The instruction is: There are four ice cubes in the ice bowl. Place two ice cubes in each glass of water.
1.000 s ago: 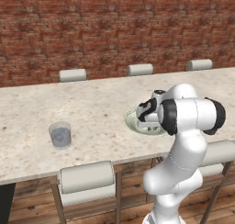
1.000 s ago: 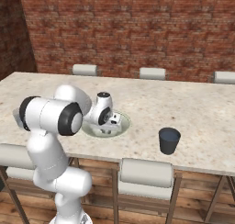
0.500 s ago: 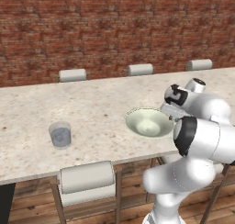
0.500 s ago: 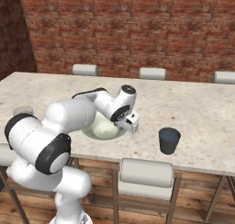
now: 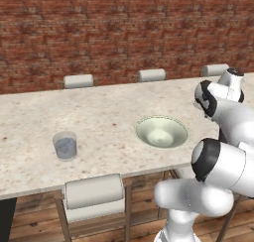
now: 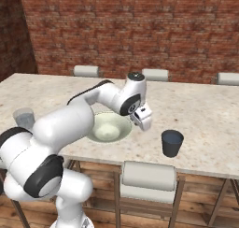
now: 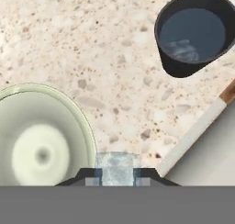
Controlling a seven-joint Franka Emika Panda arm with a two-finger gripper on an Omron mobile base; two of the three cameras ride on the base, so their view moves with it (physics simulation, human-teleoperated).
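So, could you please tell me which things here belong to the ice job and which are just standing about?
Belong to the job:
- ice cube, held in the gripper
- bowl
- dark glass, one cube already in its water
- clear glass

Just standing about:
- counter
- chairs
- brick wall

The counter (image 5: 99, 122) is pale beige stone, speckled brown and grey; the ice bowl (image 5: 162, 132) is greenish-cream with a lighter rim; one glass of water (image 5: 65, 146) is see-through blue-grey, the other (image 6: 172, 143) dark navy; the wall (image 5: 109, 32) is red-brown brick; the chair backs (image 5: 94, 190) are off-white; the ice cube (image 7: 117, 169) between the dark finger tips is pale, translucent grey-white.
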